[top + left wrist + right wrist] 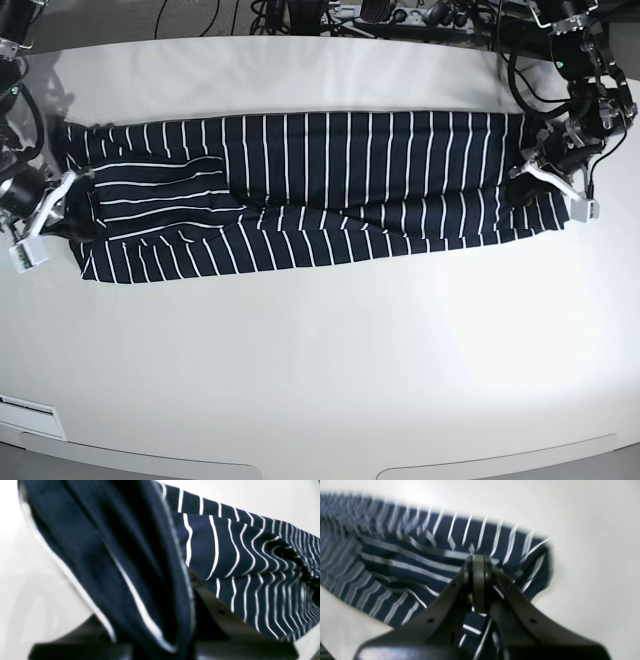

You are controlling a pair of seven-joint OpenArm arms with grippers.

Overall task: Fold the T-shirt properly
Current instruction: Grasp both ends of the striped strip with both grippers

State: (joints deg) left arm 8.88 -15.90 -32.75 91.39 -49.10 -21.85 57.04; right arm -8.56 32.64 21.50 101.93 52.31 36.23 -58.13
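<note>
Base view: T-shirt spread lengthwise across bench. Wrist views only: left pincer clamped on bunched cloth, right pincer shut and empty above shirt.

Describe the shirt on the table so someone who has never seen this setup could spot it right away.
Look at the white table: across its far half lies a long band of cloth, the T-shirt. It is dark navy with thin white stripes, and one end is pinched by the left gripper, with the right gripper empty over the other.

Shirt lies stretched across the table, spanning claw to claw: right claw at one end, left claw at the other.
</note>
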